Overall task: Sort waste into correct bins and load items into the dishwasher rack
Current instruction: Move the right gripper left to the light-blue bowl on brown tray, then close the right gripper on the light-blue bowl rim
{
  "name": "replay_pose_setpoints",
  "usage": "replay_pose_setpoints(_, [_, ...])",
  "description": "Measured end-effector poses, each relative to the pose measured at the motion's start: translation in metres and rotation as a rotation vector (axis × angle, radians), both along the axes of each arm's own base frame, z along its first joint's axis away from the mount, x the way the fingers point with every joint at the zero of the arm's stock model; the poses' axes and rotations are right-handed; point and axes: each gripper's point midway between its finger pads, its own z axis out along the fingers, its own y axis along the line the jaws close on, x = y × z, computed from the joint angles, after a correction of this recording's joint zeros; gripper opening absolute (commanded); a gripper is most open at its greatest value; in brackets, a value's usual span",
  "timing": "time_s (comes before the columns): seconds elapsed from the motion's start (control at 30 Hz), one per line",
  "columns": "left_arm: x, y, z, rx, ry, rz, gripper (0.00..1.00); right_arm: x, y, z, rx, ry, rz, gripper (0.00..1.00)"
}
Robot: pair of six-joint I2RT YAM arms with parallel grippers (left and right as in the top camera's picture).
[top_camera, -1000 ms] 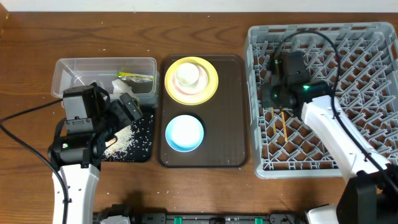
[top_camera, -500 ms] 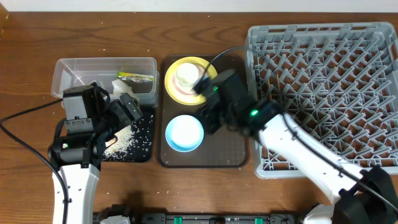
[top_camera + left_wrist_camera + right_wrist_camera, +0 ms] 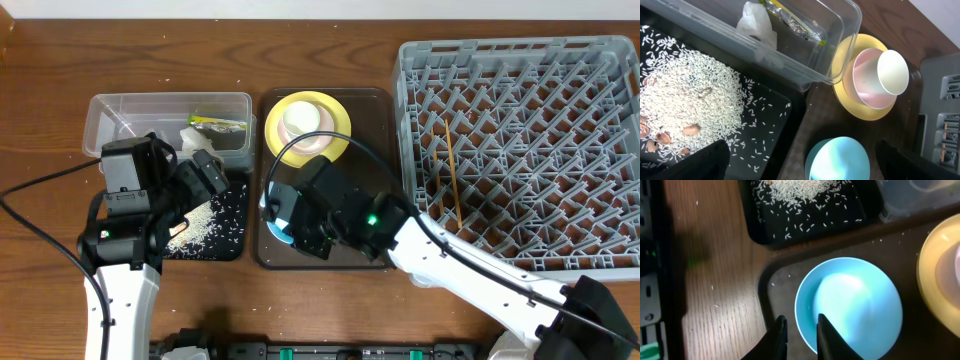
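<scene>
The right end effector (image 3: 801,321), fingers a little apart and holding nothing, hangs over the rim of the light blue bowl (image 3: 850,305) on the brown tray (image 3: 782,282); the bowl looks light, hard and slippery, so pinching its thin rim seems best.

The light blue bowl (image 3: 849,311) sits upright beneath my pincer (image 3: 799,330); chopsticks (image 3: 453,175) lie in the grey rack (image 3: 520,48); rice (image 3: 685,95) covers the black tray (image 3: 771,131).

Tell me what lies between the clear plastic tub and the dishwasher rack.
The overhead view shows the brown serving tray lying between them, carrying the yellow plate with the white cup on it.
</scene>
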Motion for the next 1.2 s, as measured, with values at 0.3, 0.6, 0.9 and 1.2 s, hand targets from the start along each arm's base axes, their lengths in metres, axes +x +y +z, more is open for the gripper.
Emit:
replay_pose_setpoints(0.3, [0.000, 0.000, 0.000, 0.000, 0.000, 0.000, 0.96, 0.004, 0.000, -0.030, -0.073, -0.005, 0.036, 0.31])
replay_pose_setpoints(0.6, [0.000, 0.000, 0.000, 0.000, 0.000, 0.000, 0.96, 0.009, 0.007, -0.090, -0.153, 0.046, 0.050, 0.28])
replay_pose_setpoints(0.9, [0.000, 0.000, 0.000, 0.000, 0.000, 0.000, 0.96, 0.009, 0.006, -0.097, -0.166, 0.049, 0.059, 0.26])
replay_pose_setpoints(1.2, [0.000, 0.000, 0.000, 0.000, 0.000, 0.000, 0.95, 0.012, 0.009, -0.094, -0.157, 0.036, 0.060, 0.18])
